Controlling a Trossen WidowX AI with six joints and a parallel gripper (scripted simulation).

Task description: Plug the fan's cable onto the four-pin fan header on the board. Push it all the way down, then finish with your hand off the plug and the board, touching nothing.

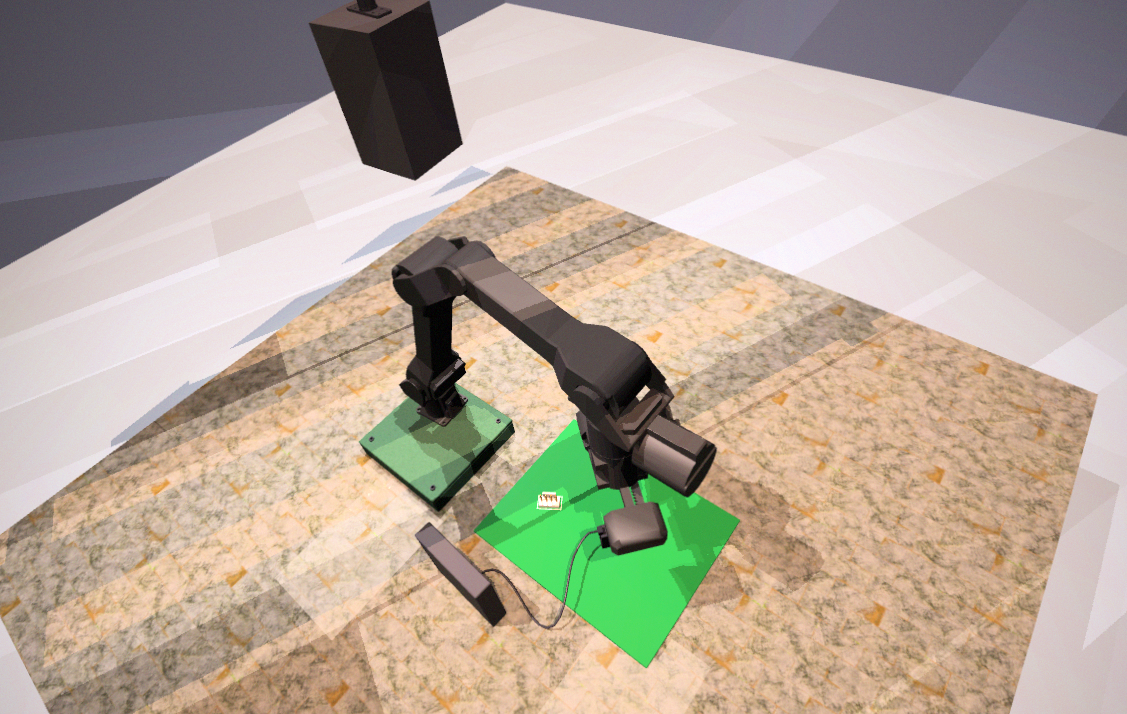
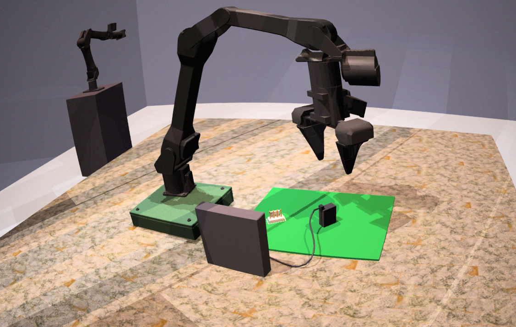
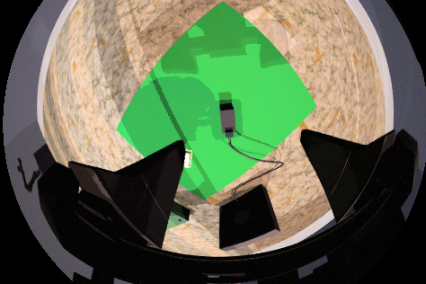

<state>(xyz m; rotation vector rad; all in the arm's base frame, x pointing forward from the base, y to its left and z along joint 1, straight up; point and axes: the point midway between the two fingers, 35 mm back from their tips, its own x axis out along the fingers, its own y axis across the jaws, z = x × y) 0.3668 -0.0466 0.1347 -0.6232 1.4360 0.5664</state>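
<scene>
A bright green board (image 1: 638, 603) (image 2: 357, 239) (image 3: 263, 84) lies flat on the patterned mat. A small cream four-pin header (image 1: 549, 502) (image 2: 276, 217) (image 3: 188, 157) stands near its left corner. The black plug (image 1: 603, 534) (image 2: 328, 215) (image 3: 227, 117) stands on the board, apart from the header. Its thin cable (image 1: 569, 585) (image 2: 310, 243) runs to the dark flat fan (image 1: 459, 572) (image 2: 233, 243) (image 3: 245, 217), which stands upright just off the board. My gripper (image 1: 629, 510) (image 2: 334, 164) (image 3: 245, 141) is open and empty. It points down and hangs well above the plug, touching nothing.
The arm's green base plate (image 1: 488, 434) (image 2: 150, 215) sits left of the board, close to the fan. A tall dark pedestal (image 1: 390, 84) (image 2: 97, 125) with a small second arm (image 2: 93, 44) stands at the far left edge.
</scene>
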